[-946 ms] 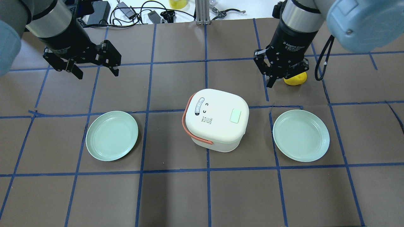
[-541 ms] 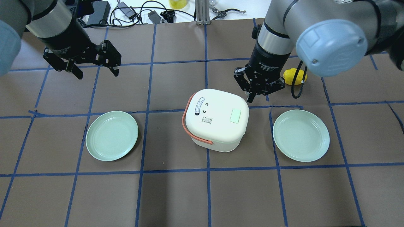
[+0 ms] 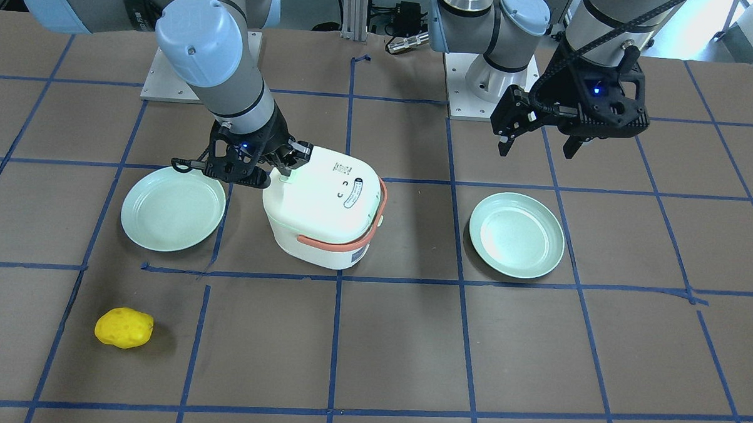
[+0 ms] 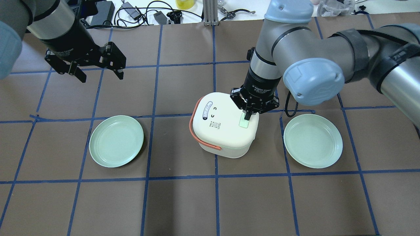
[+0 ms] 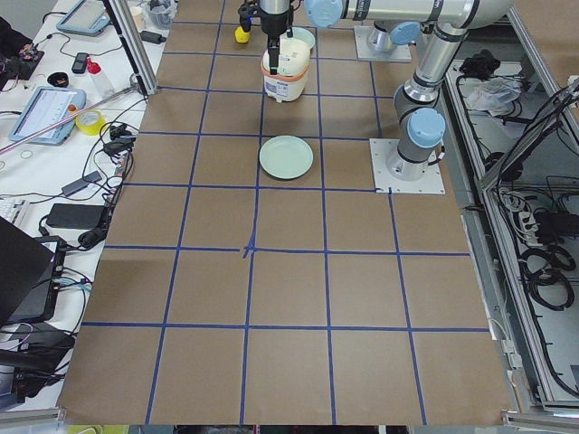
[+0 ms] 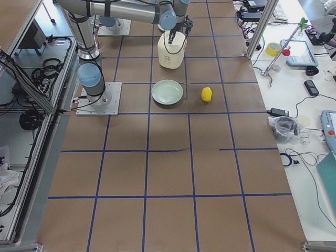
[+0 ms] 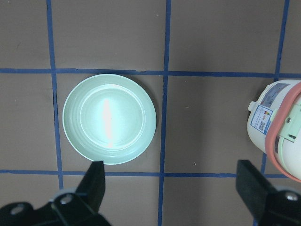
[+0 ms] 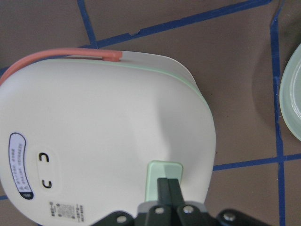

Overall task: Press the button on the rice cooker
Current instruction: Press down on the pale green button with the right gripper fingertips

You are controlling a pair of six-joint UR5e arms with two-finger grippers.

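Observation:
The white rice cooker [image 4: 220,127] with an orange handle stands mid-table. Its pale green button [image 4: 243,123] is on the lid's right side. My right gripper [image 4: 247,115] is shut, pointing down, with its tips on the button's far edge. The right wrist view shows the shut fingertips [image 8: 168,186] on the button [image 8: 164,170]. My left gripper [image 4: 98,73] is open and empty, held high over the table's far left. The left wrist view shows its fingers [image 7: 96,181] wide apart above a plate, with the cooker [image 7: 277,122] at the right edge.
Two pale green plates lie either side of the cooker, one on the left [image 4: 116,141] and one on the right [image 4: 313,141]. A yellow lumpy object [image 3: 124,328] lies beyond the right plate. Cables and tools lie at the table's far edge [image 4: 137,13].
My right arm has swung from beside the yellow object in to the cooker, and the shut gripper has come down onto the button. The left arm has not moved.

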